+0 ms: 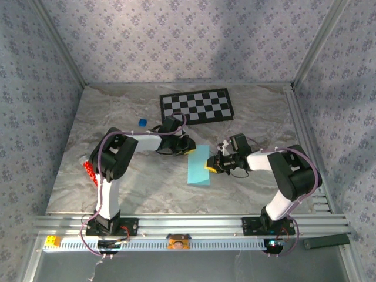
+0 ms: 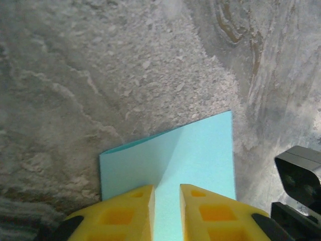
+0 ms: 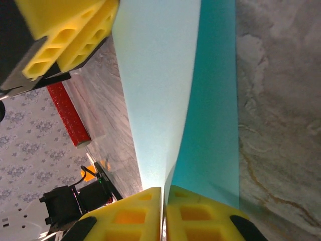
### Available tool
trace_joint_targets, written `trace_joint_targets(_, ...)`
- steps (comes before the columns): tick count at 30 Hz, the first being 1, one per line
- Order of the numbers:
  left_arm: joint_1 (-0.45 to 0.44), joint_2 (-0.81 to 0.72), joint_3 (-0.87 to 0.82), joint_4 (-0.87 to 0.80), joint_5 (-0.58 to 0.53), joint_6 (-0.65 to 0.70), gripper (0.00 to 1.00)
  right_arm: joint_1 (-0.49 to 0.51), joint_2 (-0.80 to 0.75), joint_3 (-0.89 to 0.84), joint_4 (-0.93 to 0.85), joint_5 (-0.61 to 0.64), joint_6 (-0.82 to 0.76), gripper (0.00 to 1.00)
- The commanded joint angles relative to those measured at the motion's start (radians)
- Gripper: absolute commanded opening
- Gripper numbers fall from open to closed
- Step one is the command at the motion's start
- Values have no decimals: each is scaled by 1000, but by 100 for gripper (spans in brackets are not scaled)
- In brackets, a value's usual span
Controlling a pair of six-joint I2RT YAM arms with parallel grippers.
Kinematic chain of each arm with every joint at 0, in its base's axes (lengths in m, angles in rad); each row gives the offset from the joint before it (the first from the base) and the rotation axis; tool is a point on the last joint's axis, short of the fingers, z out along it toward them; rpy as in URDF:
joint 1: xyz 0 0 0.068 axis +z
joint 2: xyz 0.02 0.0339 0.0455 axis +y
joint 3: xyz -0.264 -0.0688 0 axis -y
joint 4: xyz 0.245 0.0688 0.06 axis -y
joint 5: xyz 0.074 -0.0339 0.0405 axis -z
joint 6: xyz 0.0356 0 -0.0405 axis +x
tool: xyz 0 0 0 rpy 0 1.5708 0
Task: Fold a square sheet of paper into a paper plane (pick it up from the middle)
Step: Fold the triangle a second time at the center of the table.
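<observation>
Clearly, the right gripper (image 3: 164, 197) pinches the blue sheet (image 3: 156, 75).

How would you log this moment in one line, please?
paper: folded double; left end effector: open over its edge; right end effector: shut on it

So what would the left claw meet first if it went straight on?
The blue paper, lying between the fingers of the left claw; beyond it, apparently just bare table.

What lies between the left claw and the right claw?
The folded light-blue paper, in the top view: right claw pinching one edge, left claw at another.
</observation>
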Motion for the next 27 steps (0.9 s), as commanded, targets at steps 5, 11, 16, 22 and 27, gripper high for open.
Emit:
trace_joint_targets(5,-30,-166,28,-110,-113,122,47,-5,13,21,25,20,20,5)
trace_joint_targets(11,-107,-336,-19,-171,-274,270,53,-11,-9,14,56,44,77,4)
trace_joint_targets(16,-202,-434,-128,-106,-357,363,51,-15,-16,27,19,28,54,11)
trace_joint_targets(22,-352,-495,-182,-124,-478,440,52,-15,-16,32,9,18,45,11)
trace_joint_targets(27,-521,-457,-132,-242,-708,548,54,-16,-15,36,2,20,46,7)
